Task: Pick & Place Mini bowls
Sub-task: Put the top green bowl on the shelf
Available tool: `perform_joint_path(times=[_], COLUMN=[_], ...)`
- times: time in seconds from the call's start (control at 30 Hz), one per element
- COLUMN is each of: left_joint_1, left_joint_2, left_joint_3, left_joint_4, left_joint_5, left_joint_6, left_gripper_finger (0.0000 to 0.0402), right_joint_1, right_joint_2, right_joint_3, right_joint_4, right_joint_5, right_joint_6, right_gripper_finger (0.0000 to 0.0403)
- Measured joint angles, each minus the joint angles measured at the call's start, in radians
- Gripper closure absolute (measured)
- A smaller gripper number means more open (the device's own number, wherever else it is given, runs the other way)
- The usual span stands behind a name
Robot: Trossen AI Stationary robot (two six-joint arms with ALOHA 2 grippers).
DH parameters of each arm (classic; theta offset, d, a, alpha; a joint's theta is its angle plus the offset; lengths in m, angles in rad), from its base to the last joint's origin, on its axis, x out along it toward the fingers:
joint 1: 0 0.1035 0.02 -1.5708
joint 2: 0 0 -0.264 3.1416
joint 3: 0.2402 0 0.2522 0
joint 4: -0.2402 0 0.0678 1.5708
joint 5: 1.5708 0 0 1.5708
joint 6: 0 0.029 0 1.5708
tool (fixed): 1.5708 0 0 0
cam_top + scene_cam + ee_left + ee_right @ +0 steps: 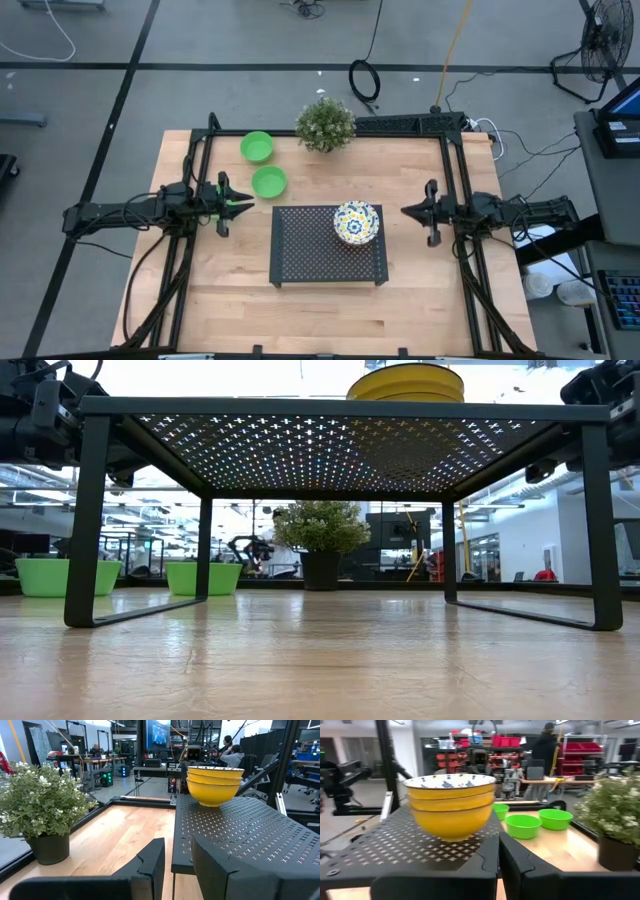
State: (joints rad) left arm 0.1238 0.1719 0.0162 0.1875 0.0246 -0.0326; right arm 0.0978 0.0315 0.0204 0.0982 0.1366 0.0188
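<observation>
A stack of three floral bowls [356,222], yellow outside and white with blue flowers inside, stands on the right part of a black perforated rack [310,255]. The stack also shows in the left wrist view [214,784] and the right wrist view [451,807]. Three plain green bowls [257,146] [269,181] sit on the table beyond the rack's far left corner, apart from each other. My left gripper [243,203] hovers left of the rack, slightly open and holding nothing. My right gripper [405,211] hovers right of the rack, shut and empty.
A green potted plant [325,123] stands at the table's far edge, behind the rack. The rack stands on thin legs [85,520] with open space beneath. Bare wood lies in front of the rack. People and workshop gear show in the room beyond.
</observation>
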Motion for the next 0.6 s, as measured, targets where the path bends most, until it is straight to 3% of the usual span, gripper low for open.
perform_joint_path(times=[0.6], left_joint_1=[0.0], left_joint_2=[0.0], left_joint_3=[0.0], left_joint_4=[0.001], left_joint_5=[0.0], left_joint_6=[-0.004], left_gripper_finger=[0.0302], right_joint_1=[0.0], right_joint_2=[0.0], right_joint_3=[0.0], right_joint_4=[-0.021], right_joint_5=[-0.008], right_joint_6=[-0.004], right_gripper_finger=[0.0403])
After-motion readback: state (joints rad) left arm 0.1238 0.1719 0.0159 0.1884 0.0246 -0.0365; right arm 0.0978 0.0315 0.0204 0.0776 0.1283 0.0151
